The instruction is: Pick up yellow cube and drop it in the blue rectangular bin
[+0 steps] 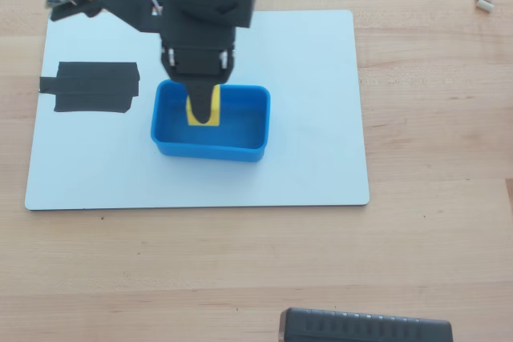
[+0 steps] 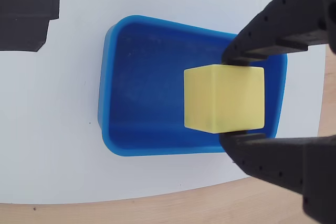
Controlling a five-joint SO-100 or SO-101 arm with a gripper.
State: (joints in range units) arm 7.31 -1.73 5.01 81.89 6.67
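The yellow cube (image 2: 223,98) is clamped between my gripper's two black fingers in the wrist view, held over the blue rectangular bin (image 2: 142,87). In the overhead view my gripper (image 1: 203,110) hangs over the left part of the bin (image 1: 240,130), and the cube (image 1: 195,111) shows partly behind the finger. The gripper (image 2: 231,98) is shut on the cube. Whether the cube touches the bin floor I cannot tell.
The bin stands on a white board (image 1: 304,158) lying on a wooden table (image 1: 433,118). A black tape patch (image 1: 92,87) is on the board left of the bin. A black device (image 1: 365,327) lies at the front edge. Small white bits (image 1: 483,2) lie far right.
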